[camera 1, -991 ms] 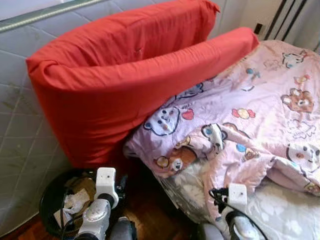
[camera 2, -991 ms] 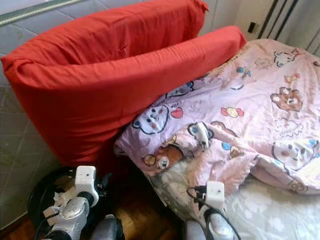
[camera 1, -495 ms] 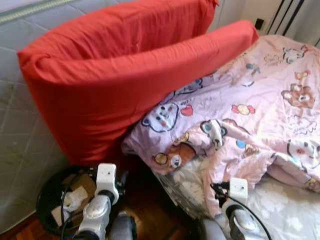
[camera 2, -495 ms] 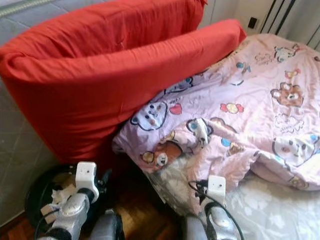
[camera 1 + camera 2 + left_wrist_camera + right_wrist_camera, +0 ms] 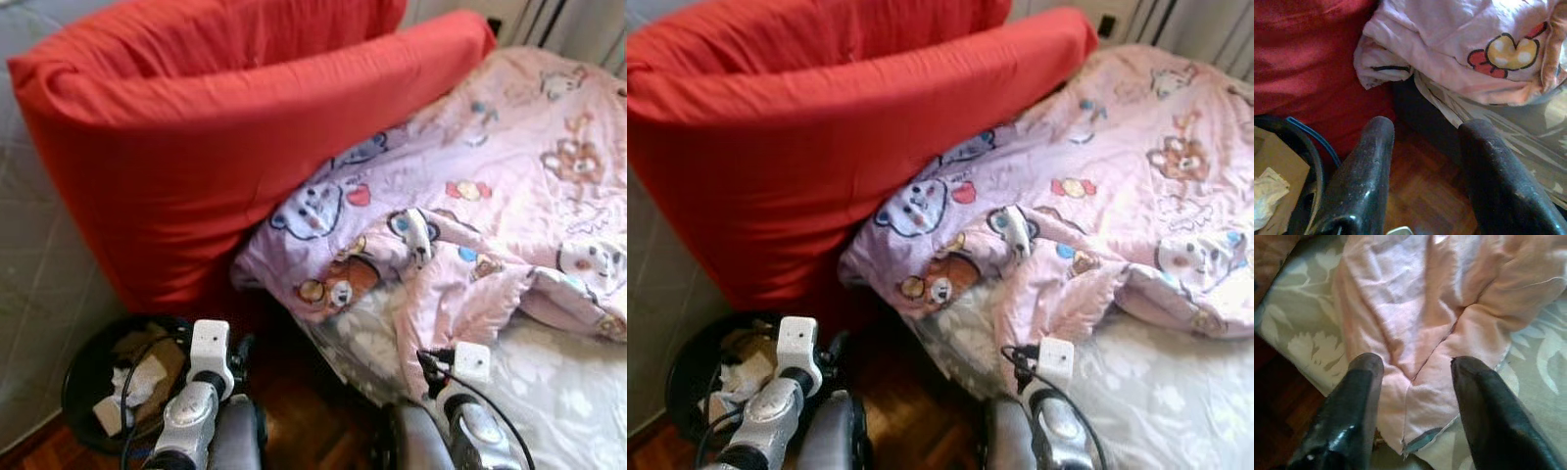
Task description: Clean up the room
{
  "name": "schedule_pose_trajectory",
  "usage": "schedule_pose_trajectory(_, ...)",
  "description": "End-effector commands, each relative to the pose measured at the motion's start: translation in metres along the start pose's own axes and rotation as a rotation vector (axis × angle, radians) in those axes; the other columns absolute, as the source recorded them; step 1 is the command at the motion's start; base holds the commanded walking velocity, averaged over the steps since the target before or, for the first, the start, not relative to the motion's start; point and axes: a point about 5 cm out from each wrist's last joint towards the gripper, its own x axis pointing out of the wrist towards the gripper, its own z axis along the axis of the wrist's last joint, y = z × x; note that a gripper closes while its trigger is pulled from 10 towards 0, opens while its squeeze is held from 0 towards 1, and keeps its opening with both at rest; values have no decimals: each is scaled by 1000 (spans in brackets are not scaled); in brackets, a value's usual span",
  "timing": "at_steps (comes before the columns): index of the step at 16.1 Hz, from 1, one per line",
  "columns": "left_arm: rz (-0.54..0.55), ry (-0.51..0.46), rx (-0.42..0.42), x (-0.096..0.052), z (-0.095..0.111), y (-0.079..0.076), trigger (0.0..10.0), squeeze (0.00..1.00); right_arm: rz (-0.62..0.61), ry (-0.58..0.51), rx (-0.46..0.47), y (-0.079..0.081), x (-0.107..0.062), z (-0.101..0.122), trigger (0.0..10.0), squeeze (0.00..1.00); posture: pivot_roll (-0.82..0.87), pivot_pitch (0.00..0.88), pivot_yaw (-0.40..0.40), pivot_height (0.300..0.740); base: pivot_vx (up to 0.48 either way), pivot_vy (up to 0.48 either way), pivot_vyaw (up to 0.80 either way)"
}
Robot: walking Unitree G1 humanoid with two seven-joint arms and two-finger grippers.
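A pink quilt (image 5: 490, 186) printed with cartoon bears lies rumpled on the bed, one corner hanging over the bed's near edge. A big red pillow (image 5: 196, 147) leans against the wall at the head of the bed, folded back on itself. My left gripper (image 5: 1427, 129) is open, low over the wooden floor (image 5: 1420, 196) between the bin and the bed. My right gripper (image 5: 1418, 364) is open just above the quilt's pale hem (image 5: 1425, 333), which rests on the grey floral sheet (image 5: 1303, 342). Both arms (image 5: 196, 406) (image 5: 470, 416) show at the bottom of the eye views.
A black waste bin (image 5: 83, 367) holding crumpled paper (image 5: 127, 382) and cardboard stands on the floor at my left, below the red pillow. A grey quilted wall panel (image 5: 39, 264) is further left. Curtains (image 5: 578, 20) hang at the back right.
The head camera has tipped down a little, so the whole scene sits higher in the picture. Pillow, quilt and bin lie as before, and both arms have moved a little lower.
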Motion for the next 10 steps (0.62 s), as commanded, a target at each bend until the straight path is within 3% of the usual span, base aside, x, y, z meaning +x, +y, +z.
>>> schedule_pose_trajectory(1,4,10,3,-3,-4,2,10000,0,-8,-10,11,-1,1,4,10000,949,75,186,25,608,0,0,0)
schedule_pose_trajectory(2,6,9,5,-3,-4,2,10000,0,-6,-17,9,0,2,6,10000,0,74,186,26,608,0,0,0)
schedule_pose_trajectory(10,-1,-23,22,-5,-1,2,10000,0,-23,-5,48,0,6,13,10000,0,105,221,31,608,0,0,0)
